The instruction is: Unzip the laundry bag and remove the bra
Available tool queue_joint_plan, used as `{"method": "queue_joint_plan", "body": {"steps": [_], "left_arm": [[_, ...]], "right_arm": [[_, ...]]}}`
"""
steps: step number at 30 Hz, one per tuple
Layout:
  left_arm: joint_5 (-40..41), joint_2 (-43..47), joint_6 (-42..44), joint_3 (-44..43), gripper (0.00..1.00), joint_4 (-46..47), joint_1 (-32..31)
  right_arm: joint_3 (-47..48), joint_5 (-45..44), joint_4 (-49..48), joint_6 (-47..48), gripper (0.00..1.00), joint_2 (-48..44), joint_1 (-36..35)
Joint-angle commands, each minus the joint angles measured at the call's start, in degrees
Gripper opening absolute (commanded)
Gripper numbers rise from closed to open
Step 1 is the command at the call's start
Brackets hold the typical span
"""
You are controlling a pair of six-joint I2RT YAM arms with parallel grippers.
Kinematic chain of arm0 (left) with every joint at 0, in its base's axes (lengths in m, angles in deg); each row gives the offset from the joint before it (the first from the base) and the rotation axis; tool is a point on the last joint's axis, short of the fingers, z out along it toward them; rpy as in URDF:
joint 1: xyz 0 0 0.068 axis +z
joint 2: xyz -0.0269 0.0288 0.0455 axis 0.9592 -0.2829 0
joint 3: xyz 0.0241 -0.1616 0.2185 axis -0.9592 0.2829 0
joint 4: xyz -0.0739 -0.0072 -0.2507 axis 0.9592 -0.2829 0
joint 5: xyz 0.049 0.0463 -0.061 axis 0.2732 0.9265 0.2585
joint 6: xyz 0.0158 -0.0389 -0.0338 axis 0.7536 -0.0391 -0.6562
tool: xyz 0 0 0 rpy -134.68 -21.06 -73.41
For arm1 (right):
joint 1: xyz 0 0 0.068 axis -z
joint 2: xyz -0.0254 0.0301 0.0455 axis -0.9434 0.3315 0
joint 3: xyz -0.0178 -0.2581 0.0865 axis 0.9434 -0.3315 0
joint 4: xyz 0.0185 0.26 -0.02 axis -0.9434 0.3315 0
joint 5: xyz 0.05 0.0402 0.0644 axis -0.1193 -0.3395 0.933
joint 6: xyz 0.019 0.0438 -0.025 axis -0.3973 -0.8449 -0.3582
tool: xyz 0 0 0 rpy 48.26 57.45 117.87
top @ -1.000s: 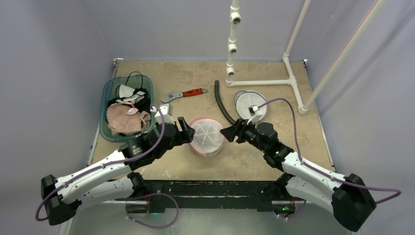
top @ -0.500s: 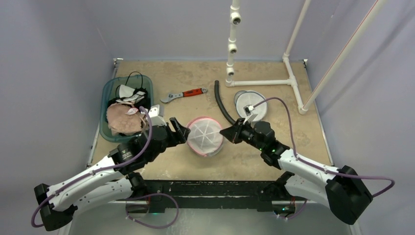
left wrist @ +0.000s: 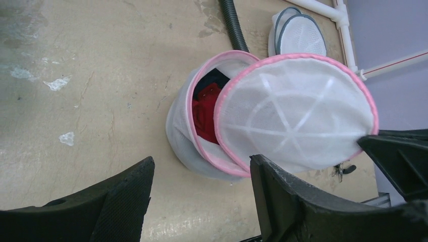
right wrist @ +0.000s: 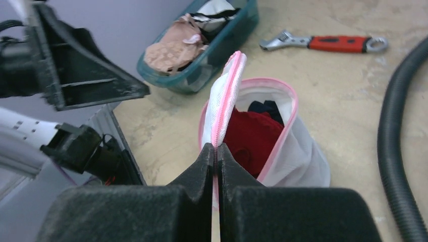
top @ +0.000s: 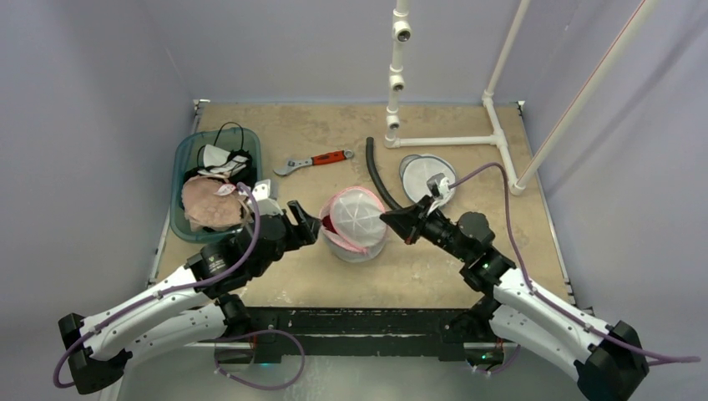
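Observation:
The laundry bag (top: pixel 357 244) is a white mesh cylinder with pink trim, standing mid-table. Its round lid (top: pixel 359 210) is unzipped and lifted at its right side. My right gripper (right wrist: pixel 215 147) is shut on the lid's pink zipper rim (right wrist: pixel 228 85), coming in from the bag's right (top: pixel 389 219). Inside the open bag (right wrist: pixel 298 161) lies the red bra (right wrist: pixel 250 138), with a dark piece behind it. In the left wrist view the bra (left wrist: pixel 204 113) shows through the gap beside the lid (left wrist: pixel 292 113). My left gripper (top: pixel 311 219) hangs open just left of the bag, holding nothing.
A teal bin (top: pixel 182 219) full of clothes stands at the left. A red-handled wrench (top: pixel 313 161) and a black hose (top: pixel 380 180) lie behind the bag. A grey-rimmed mesh bag (top: pixel 426 178) and a white pipe frame (top: pixel 451 140) are at the back right.
My right gripper closed on the lid's rim and lifted it, so the bag now stands open. The left arm drew back a little, then held still.

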Motion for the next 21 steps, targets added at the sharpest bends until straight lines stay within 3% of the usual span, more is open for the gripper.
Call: {"method": "queue_joint_plan", "body": {"steps": [1, 7, 16, 21], "left_arm": [[2.8, 0.0, -0.1, -1.7, 0.68, -0.6, 0.3], [3.8, -2.9, -0.3, -2.0, 0.68, 0.0, 0.2], [5.7, -5.7, 2.8, -6.0, 0.68, 2.2, 0.3], [9.2, -2.9, 6.7, -9.1, 0.69, 1.7, 0.4]], "right_arm": [[0.0, 7.5, -5.3, 6.7, 0.0, -3.9, -2.2], [-2.5, 11.1, -8.9, 9.4, 0.0, -6.4, -8.7], [-5.7, 16.8, -12.0, 8.0, 0.0, -11.0, -9.7], [-6.9, 20.5, -14.1, 6.4, 0.12, -11.9, -10.3]]}}
